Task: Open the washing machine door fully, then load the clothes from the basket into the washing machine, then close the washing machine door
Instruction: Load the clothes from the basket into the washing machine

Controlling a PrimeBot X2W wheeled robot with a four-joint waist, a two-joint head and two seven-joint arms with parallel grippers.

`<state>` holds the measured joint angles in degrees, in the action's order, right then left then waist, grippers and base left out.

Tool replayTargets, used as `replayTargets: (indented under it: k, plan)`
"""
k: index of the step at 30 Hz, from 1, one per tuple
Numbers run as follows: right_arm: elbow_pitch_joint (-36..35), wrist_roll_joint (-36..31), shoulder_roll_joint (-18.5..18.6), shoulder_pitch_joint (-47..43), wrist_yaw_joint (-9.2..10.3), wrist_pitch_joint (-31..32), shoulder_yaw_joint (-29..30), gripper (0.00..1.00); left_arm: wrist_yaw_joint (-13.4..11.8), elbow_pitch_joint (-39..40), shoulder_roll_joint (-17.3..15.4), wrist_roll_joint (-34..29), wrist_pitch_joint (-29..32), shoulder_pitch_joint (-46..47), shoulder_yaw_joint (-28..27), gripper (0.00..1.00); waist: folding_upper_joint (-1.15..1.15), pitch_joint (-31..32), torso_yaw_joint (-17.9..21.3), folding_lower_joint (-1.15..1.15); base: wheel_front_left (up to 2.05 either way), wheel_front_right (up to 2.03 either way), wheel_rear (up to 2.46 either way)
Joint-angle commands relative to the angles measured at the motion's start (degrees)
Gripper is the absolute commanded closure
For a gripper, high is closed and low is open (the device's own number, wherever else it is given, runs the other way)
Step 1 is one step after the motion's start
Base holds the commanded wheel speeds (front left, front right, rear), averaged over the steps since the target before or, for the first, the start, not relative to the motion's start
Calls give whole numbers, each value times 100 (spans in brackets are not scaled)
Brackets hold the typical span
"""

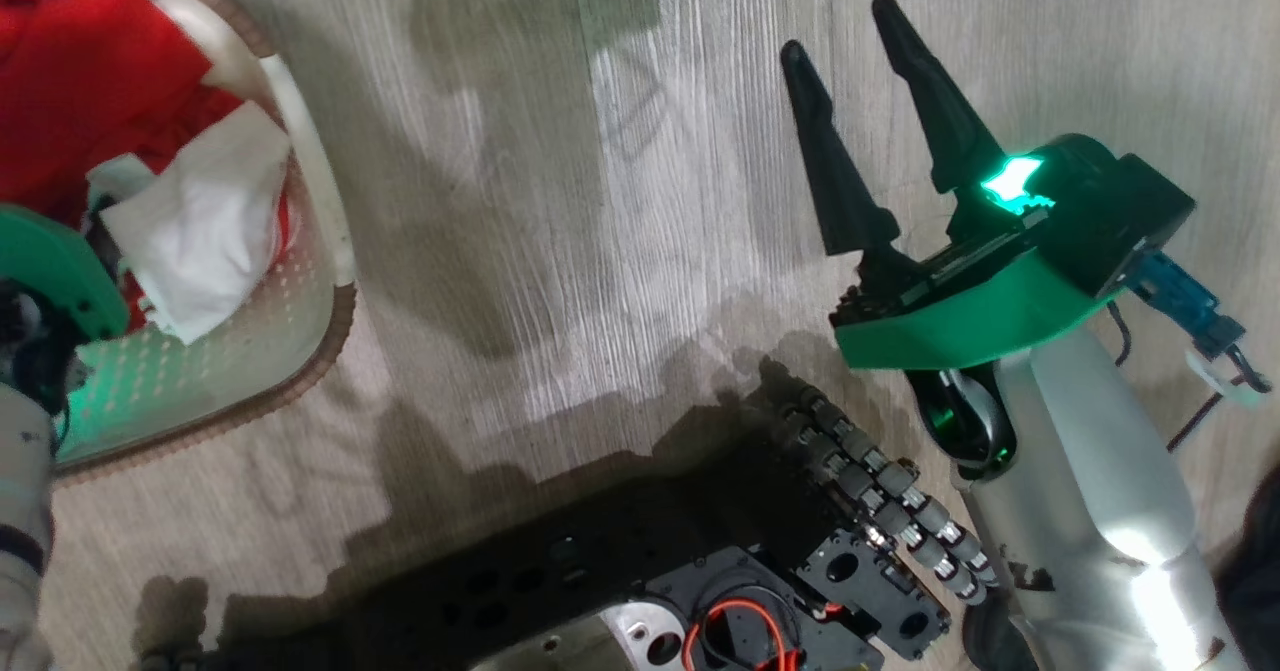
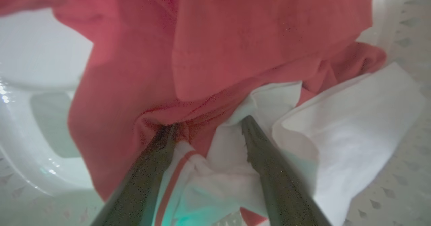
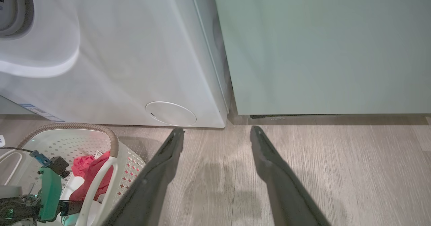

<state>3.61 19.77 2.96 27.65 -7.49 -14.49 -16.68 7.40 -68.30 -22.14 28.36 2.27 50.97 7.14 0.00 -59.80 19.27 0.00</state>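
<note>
Saw left tool [image 2: 209,123] splayed over the clothes [image 2: 235,44] in the basket [image 1: 335,336], right tool [image 1: 840,31] splayed empty; judged fabric soft, light, floppy, best pinched at bunched red-white fold.

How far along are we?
Probably done: door open, as the grey rubber gasket looks uncovered on the white front-loading washing machine. In hand: open left gripper pokes into red-and-white fabric clothes inside the cream perforated plastic basket. Left: loading them, closing door. Open right gripper idles.

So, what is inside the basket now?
Red and white clothes, with the fingers of the left gripper reaching into them. They cover part of the basket floor; anything beneath is hidden.
</note>
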Motion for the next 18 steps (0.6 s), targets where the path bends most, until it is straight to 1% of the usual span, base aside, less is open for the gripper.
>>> replayTargets:
  k: [1,4,5,7,9,13,18]
  plan:
    - [-107,71,-8,-232,0,-45,-107,0,-7,-77,-246,40,85,-178,-98,0,0,-60,54,0,0,0,0]
    - [-106,79,-8,-258,0,-48,-102,0,-4,-178,-275,37,189,-87,-39,0,0,-79,51,0,0,0,0]
    - [-114,84,-8,-272,0,-49,-96,0,-3,-213,-278,32,249,-64,-13,15,0,-81,48,0,0,0,0]
    - [-131,99,-8,-296,0,-49,-91,0,-3,-250,-303,15,251,-8,22,100,0,-81,46,0,0,0,0]
    - [-139,114,-8,-308,0,-50,-98,0,-2,-285,-312,-14,284,25,79,100,0,-72,48,0,0,0,0]
    - [-154,184,-8,-281,0,-50,-123,0,-52,-328,-393,-45,128,61,117,100,0,-33,64,0,0,0,0]
    - [-132,192,-8,-270,0,-51,-32,0,-162,-247,-409,-188,-486,13,244,100,0,209,-74,0,0,0,0]
